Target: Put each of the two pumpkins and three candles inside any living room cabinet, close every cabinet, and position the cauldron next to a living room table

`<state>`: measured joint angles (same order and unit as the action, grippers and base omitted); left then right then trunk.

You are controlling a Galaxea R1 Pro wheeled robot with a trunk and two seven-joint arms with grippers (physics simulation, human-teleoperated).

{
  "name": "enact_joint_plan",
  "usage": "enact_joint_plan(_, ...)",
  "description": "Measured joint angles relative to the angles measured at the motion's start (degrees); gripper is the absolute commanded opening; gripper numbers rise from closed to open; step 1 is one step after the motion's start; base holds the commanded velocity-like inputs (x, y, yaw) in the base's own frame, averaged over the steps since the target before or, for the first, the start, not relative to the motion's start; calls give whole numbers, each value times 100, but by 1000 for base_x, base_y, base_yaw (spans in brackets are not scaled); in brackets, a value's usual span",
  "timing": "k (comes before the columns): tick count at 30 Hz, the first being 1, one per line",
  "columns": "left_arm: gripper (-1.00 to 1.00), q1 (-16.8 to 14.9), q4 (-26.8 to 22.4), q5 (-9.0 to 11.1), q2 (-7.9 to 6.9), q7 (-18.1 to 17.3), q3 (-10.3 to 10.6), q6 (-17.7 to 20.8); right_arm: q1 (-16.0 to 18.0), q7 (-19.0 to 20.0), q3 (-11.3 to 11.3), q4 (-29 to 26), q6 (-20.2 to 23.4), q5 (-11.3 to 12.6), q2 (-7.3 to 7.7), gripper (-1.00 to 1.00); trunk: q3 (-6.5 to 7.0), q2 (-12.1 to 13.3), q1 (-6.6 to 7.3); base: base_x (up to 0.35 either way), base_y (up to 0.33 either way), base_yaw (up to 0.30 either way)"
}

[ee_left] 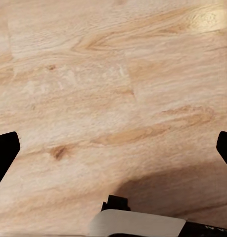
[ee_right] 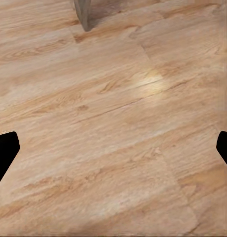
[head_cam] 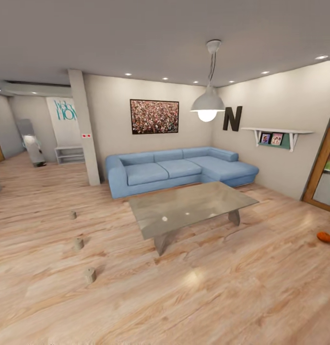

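Hanging beside sofa (head_cam: 179, 167): letter "N" (head_cam: 232, 118)

The left gripper (ee_left: 113, 148) pointed down at the floor, its two dark fingertips (ee_left: 4, 153) spread wide apart at opposite edges of its wrist view, with nothing between them. Part of the robot's white and black body (ee_left: 138, 223) sat below it. The right gripper (ee_right: 113, 148) likewise faced down, its fingertips (ee_right: 4, 150) spread wide and empty.

Bright, even light from the pendant lamp (head_cam: 207, 106) and ceiling spots; glare on the table (head_cam: 191, 207); wide-angle stretch at edges.
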<state>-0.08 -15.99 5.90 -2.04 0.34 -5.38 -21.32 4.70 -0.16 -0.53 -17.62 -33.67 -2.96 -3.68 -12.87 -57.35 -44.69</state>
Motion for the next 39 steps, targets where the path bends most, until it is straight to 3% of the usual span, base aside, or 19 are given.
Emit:
enact_joint_plan(14,100,0,0,-7,20,-6,1,0,8,0,0,-8,0,5,74,100,-67,-1,2,-149,280,-236)
enact_joint_plan(39,100,0,0,-1,12,2,0,0,12,-1,2,3,16,40,100,100,-230,-1,3,-4,46,-209)
